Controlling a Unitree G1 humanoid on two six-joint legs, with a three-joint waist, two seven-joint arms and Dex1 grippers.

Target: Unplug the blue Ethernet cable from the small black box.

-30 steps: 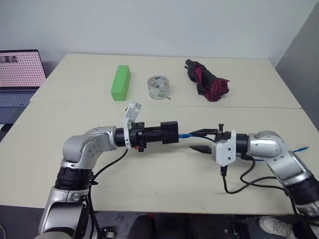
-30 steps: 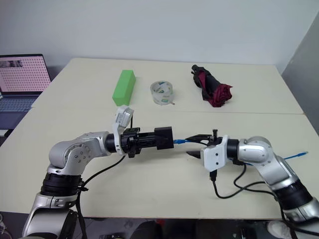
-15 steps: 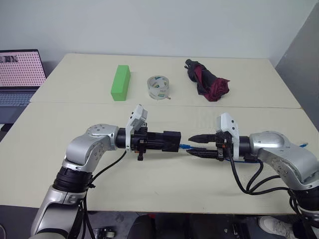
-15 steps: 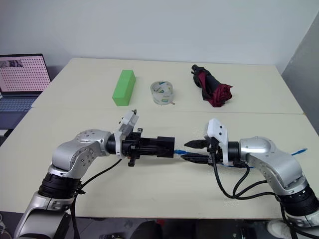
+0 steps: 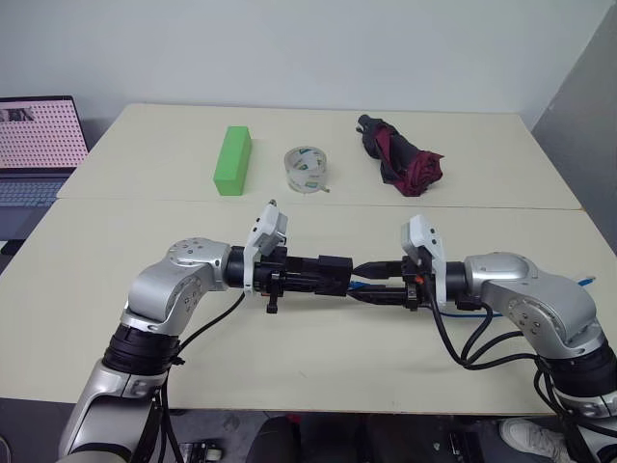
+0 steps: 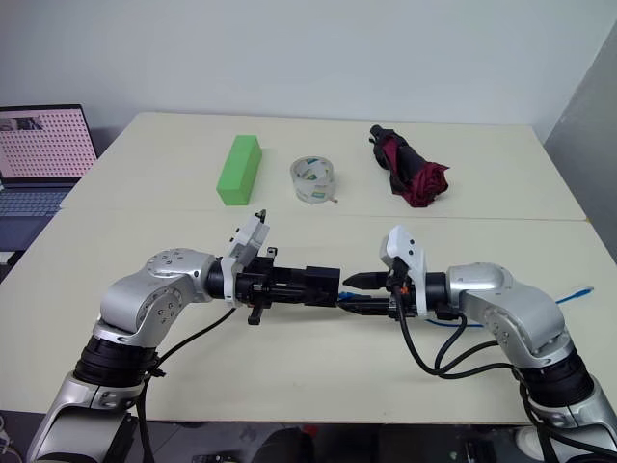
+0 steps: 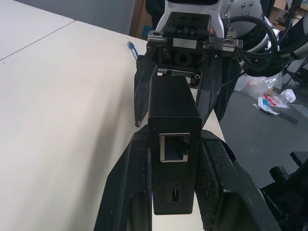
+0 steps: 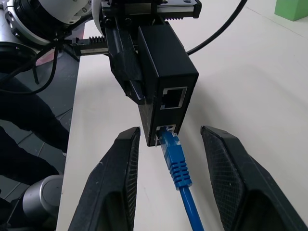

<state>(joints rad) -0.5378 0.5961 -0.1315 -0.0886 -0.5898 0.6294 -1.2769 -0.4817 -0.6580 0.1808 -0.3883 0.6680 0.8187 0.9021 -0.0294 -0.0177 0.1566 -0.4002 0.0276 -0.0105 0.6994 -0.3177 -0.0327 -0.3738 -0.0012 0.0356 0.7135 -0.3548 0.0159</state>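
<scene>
My left gripper (image 5: 326,277) is shut on the small black box (image 5: 334,272) and holds it level above the table, with its port end facing right. In the right wrist view the blue Ethernet cable (image 8: 178,164) is plugged into the lower port of the small black box (image 8: 166,72); the upper port is empty. My right gripper (image 8: 172,132) is open, one finger on each side of the plug, and neither touches it. The fingertips nearly reach the box's face. The cable trails back past my right arm to its free end (image 5: 585,282) on the table.
At the back of the table (image 5: 145,231) lie a green block (image 5: 232,159), a roll of clear tape (image 5: 308,170) and a folded black-and-maroon umbrella (image 5: 400,154). An open laptop (image 5: 37,145) stands at the far left. My right arm's black wires (image 5: 472,342) hang in front.
My right gripper has rolled over and moved left toward the box, so its fingers now flank the plug. My left wrist has rolled with the box, staying in place.
</scene>
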